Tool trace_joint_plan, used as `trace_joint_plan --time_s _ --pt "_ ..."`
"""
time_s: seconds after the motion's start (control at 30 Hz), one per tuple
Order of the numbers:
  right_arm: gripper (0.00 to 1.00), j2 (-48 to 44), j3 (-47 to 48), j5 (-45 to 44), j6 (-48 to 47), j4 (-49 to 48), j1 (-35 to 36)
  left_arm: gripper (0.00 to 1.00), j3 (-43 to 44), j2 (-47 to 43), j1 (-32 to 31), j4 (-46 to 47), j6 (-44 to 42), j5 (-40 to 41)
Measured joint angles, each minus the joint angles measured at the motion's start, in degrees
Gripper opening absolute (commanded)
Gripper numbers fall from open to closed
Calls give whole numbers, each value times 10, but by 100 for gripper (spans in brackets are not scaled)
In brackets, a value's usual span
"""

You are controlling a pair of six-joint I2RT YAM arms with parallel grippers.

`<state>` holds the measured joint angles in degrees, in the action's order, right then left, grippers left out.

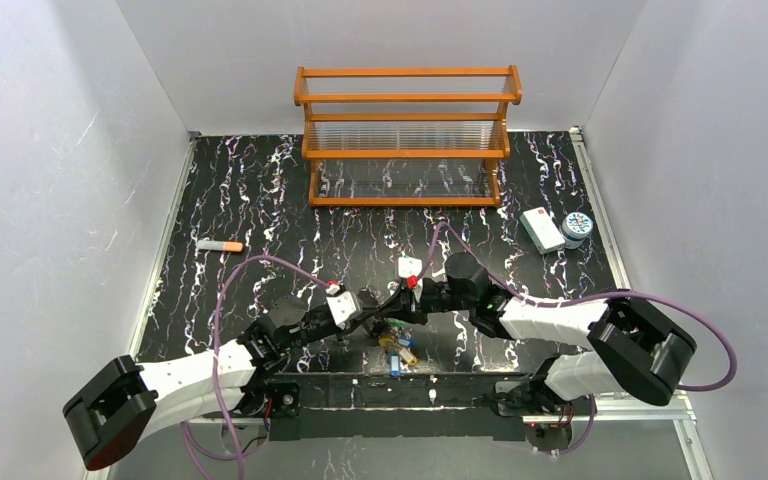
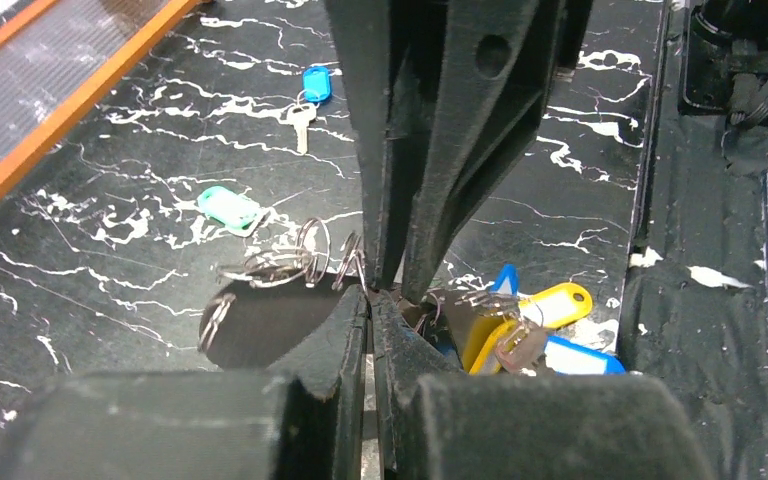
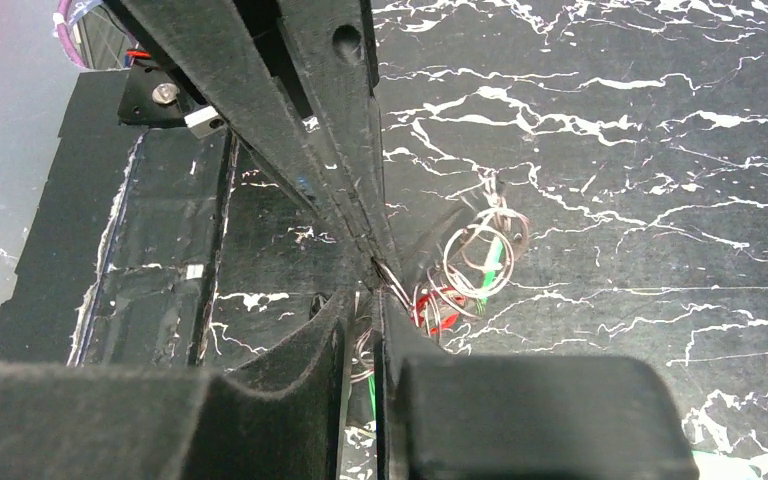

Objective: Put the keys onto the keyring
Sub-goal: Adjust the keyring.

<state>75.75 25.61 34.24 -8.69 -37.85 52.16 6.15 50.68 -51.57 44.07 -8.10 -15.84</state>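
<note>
My left gripper (image 1: 370,319) (image 2: 372,298) and right gripper (image 1: 392,312) (image 3: 365,288) meet tip to tip low over the near middle of the table. Thin silver wire of the keyring (image 2: 285,266) (image 3: 475,255) runs into both pairs of tips, and its coils hang beside them above their shadow. Left jaws are pressed shut. Right jaws stand a sliver apart with wire between them. A red tag (image 3: 438,306) and a green one (image 3: 492,268) hang at the coils. Yellow (image 2: 556,304) and blue (image 2: 582,357) tagged keys lie under the grippers. A teal tag (image 2: 228,208) and a blue-tagged key (image 2: 310,95) lie farther off.
A wooden rack (image 1: 407,135) stands at the back. A white box (image 1: 541,228) and a round patterned tin (image 1: 578,227) sit at the right. An orange-tipped grey stick (image 1: 220,245) lies at the left. The black base rail (image 1: 390,392) runs along the near edge.
</note>
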Motion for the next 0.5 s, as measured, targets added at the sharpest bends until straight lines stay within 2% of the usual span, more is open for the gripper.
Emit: trace_joint_plan --time_s 0.2,0.5 --pt "22 5 9 0 -5 5 2 0 -7 -23 1 -5 -56 -17" --pt "22 -35 6 -37 -19 38 3 0 -10 -31 1 -4 -83 -20"
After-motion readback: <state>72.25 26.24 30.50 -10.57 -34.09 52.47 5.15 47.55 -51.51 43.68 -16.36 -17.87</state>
